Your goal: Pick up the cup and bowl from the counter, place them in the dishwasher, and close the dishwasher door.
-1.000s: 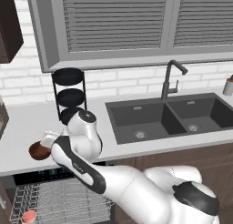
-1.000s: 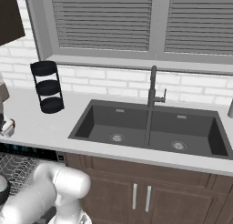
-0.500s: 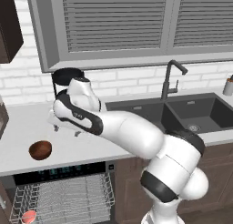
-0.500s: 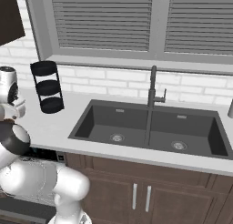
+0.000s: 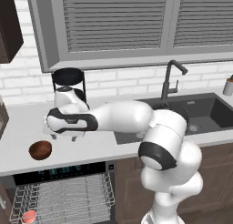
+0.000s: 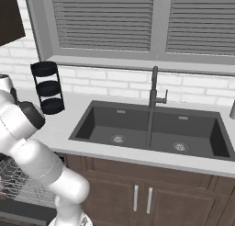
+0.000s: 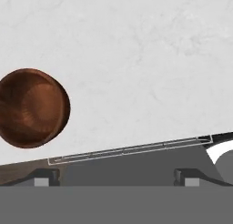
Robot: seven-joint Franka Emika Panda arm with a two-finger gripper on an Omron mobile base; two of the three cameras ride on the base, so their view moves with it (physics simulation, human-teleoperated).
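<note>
Looking along the gripper in the hand view, we saw its two small dark finger tips standing far apart with nothing between them, so the jaws were wide open and held nothing. Below it lay the counter, a smooth, pale grey-white slab with faint marbling. The bowl sat on that slab off to one side of the jaws, apart from them: round, shallow, reddish-brown, with a wood-like grain ringing its hollow, and its far edge cut off by the frame.

From the left base view we found the hand hovering over the counter near the black three-tier stand, with the bowl near the front edge. Under it the dishwasher stood open, its dark control strip showing teal lights and its silver wire rack pulled out. The cup lay in the rack's front corner, small and red-topped, partly hidden by wires
</note>
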